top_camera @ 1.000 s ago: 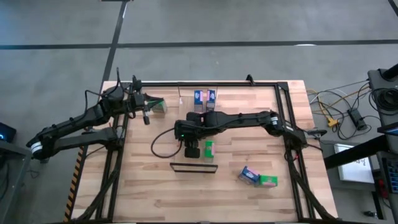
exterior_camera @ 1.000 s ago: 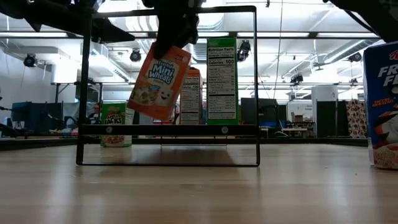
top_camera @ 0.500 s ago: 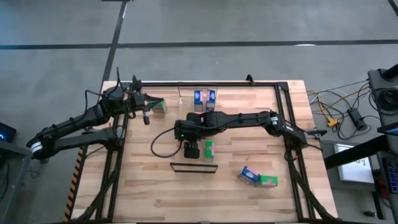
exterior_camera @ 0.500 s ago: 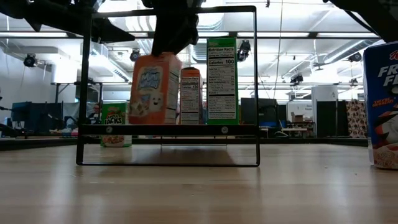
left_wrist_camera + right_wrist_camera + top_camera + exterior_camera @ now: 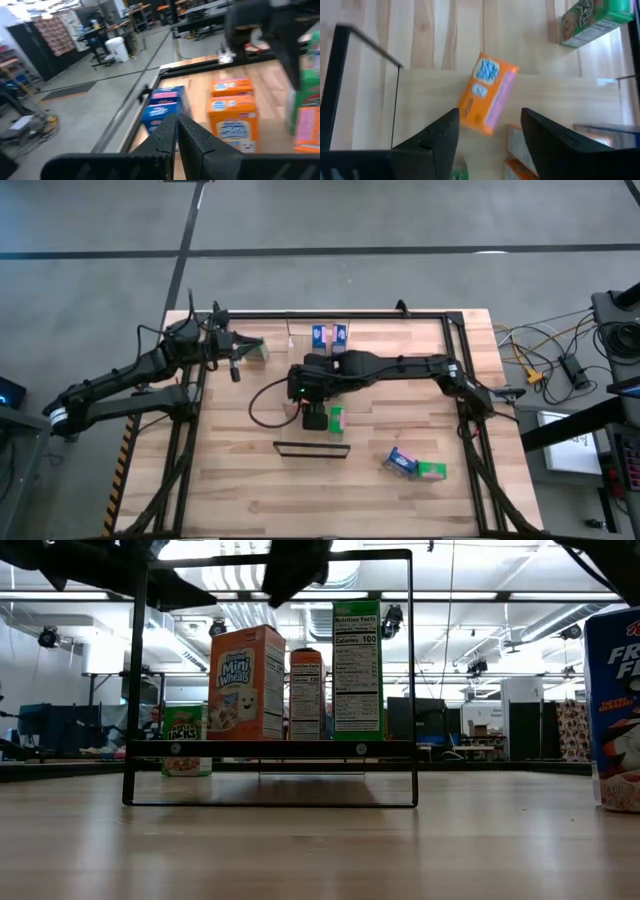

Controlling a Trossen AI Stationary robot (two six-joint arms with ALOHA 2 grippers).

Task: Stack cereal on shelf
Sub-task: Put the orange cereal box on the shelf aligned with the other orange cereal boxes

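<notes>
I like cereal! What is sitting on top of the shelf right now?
On the shelf stand an orange Mini Wheats box, a second orange box, a taller green box and two blue boxes, all upright. The second orange box is to the right of the first.

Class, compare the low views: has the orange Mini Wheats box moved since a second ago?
Yes. The orange Mini Wheats box, earlier tilted in the air, now stands upright on the shelf, left of the green box.

Planked worktop carries shelf. On shelf, upright: orange box, second orange box, green box, two blue boxes. On worktop: blue-and-green pair, green box.
</notes>
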